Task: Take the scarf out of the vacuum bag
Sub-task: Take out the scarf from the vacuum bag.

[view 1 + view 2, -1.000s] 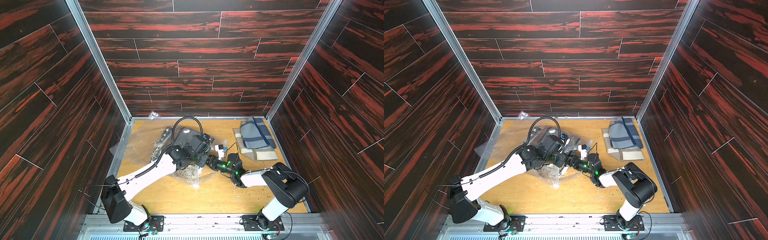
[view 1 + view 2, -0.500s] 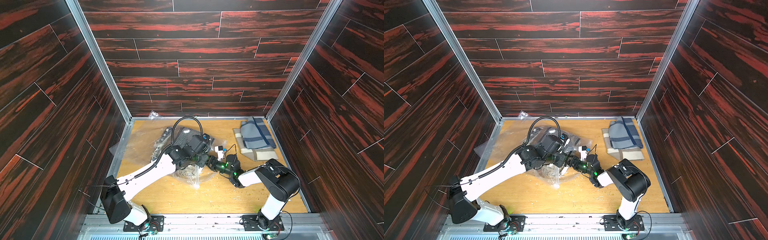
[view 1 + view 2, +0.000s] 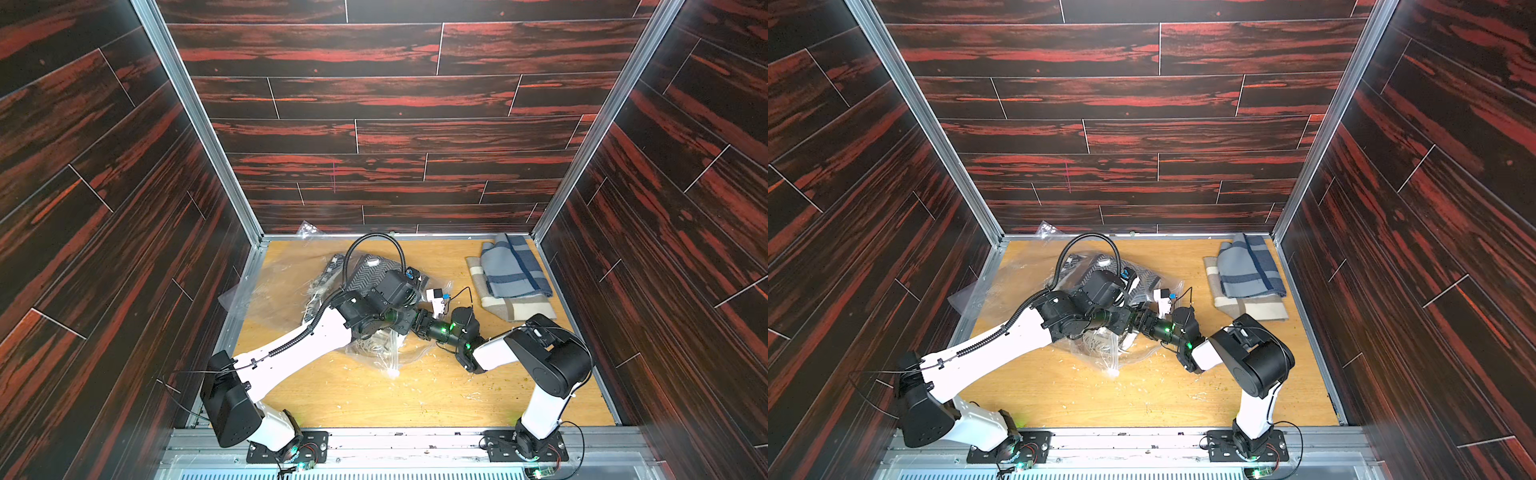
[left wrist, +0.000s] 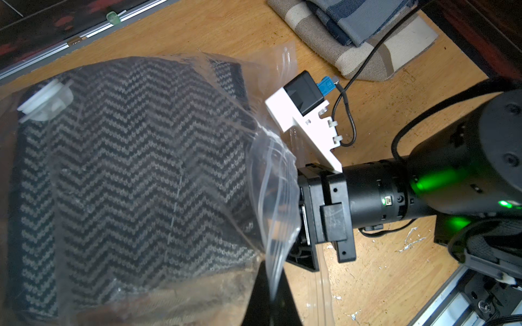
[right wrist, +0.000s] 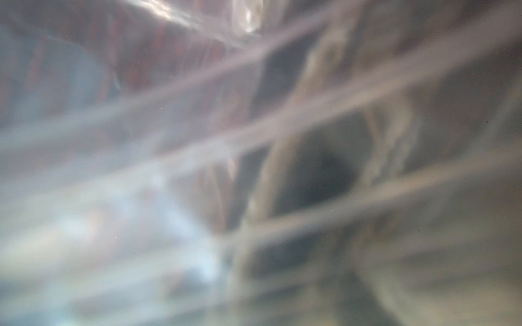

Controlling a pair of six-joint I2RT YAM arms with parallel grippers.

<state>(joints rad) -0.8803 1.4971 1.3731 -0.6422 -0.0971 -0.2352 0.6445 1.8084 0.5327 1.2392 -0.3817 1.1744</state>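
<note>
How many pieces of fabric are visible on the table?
3. A grey herringbone scarf inside the vacuum bag; a blue checked cloth folded at the far right corner; a beige striped cloth under it. More may be hidden.

The left arm (image 3: 299,345) and right arm (image 3: 492,353) have white links and black joints. A black cable (image 3: 374,235) loops at centre frame. Green lights (image 4: 435,180) glow on the screw-studded right wrist, beside a white bracket (image 4: 308,127).
</note>
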